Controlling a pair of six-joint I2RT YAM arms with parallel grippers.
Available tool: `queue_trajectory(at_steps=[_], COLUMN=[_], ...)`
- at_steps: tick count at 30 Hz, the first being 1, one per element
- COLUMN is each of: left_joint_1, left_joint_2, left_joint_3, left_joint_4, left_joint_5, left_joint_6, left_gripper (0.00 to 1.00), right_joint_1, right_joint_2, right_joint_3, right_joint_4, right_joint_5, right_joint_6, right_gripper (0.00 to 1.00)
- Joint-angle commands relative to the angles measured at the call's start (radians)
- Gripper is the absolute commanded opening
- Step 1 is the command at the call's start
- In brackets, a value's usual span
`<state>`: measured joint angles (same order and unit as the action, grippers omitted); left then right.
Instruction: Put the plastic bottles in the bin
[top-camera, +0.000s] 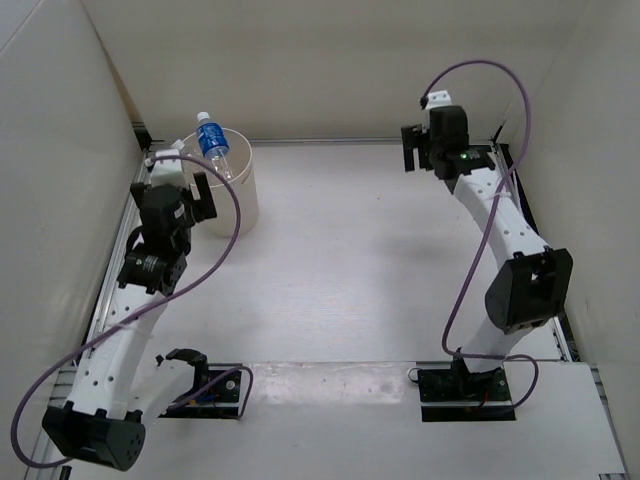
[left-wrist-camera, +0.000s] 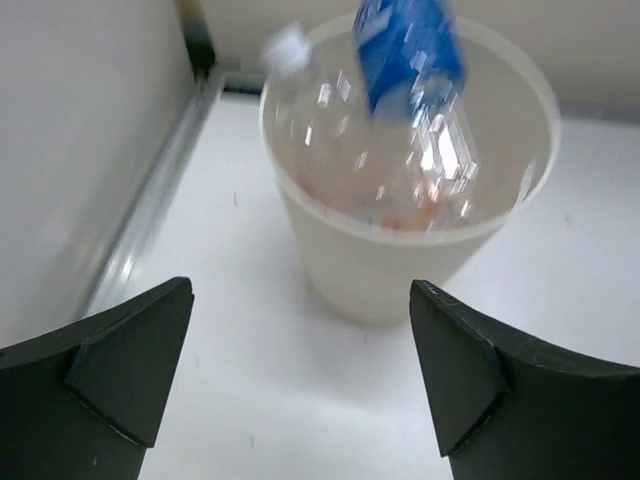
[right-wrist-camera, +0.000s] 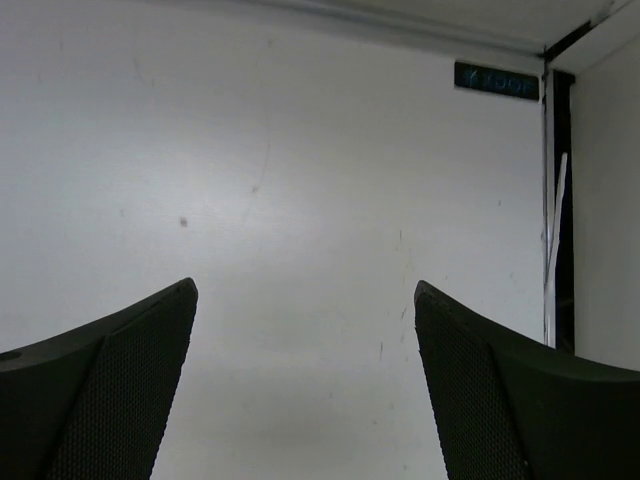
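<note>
The left pincer (left-wrist-camera: 300, 290) stands wide and empty just short of the bin (left-wrist-camera: 372, 275); the blue-labelled bottle (left-wrist-camera: 408, 48), blurred, pokes above the rim, leaning on it; the right pincer (right-wrist-camera: 305, 290) gapes wide over the surface (right-wrist-camera: 300, 150), holding nothing. The top view shows no bottle outside the bin, so the job looks nearly finished; only the left wrist view looks inside, hinting at orange beneath.

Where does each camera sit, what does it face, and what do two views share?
Top external: above and behind, looking down at the table; left arm, right arm show.
Left wrist: faces the bin; open left gripper shows.
Right wrist: faces the table; open right gripper shows.
Shared, top and left wrist: blue-labelled bottle in the bin's mouth.
</note>
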<state>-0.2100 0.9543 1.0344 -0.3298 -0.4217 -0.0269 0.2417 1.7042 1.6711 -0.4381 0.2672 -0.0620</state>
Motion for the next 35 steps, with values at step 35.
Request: queue_trajectory(at_steps=[35], left_joint_1=[0.003], left_joint_2=[-0.253], left_joint_3=[-0.729], left_joint_4=[0.521], left_joint_5=[0.113], left_joint_6=[-0.091], left_gripper=[1.00], right_joint_1=[0.107], right_joint_2=[-0.819], right_joint_3=[-0.780], right_joint_4=[-0.007], right_joint_5=[0.138], right_joint_6=[-0.114], right_gripper=[0.90])
